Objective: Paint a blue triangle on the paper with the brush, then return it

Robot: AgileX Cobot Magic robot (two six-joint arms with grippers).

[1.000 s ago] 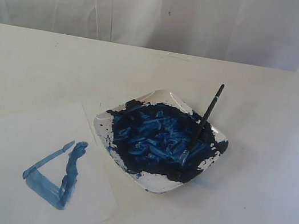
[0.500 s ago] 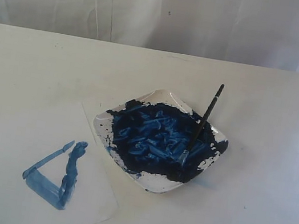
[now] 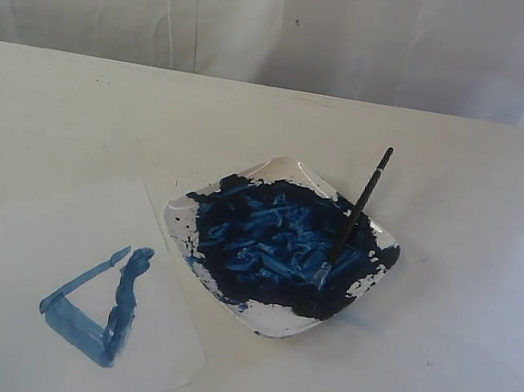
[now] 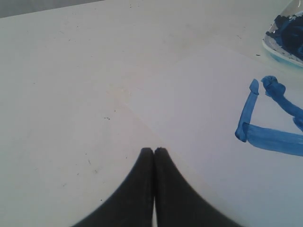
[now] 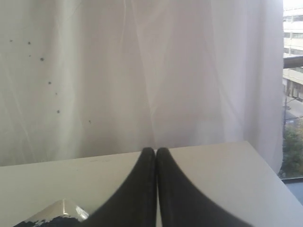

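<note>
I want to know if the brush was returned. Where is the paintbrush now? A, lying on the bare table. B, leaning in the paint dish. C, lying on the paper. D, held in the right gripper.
B: the paintbrush leans in the paint dish, its bristle end down in the blue paint and its handle sloping up.

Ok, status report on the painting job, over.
Left gripper shut, empty. Right gripper shut, empty. Blue triangle on paper, brush resting in dish. Nothing in the way.
</note>
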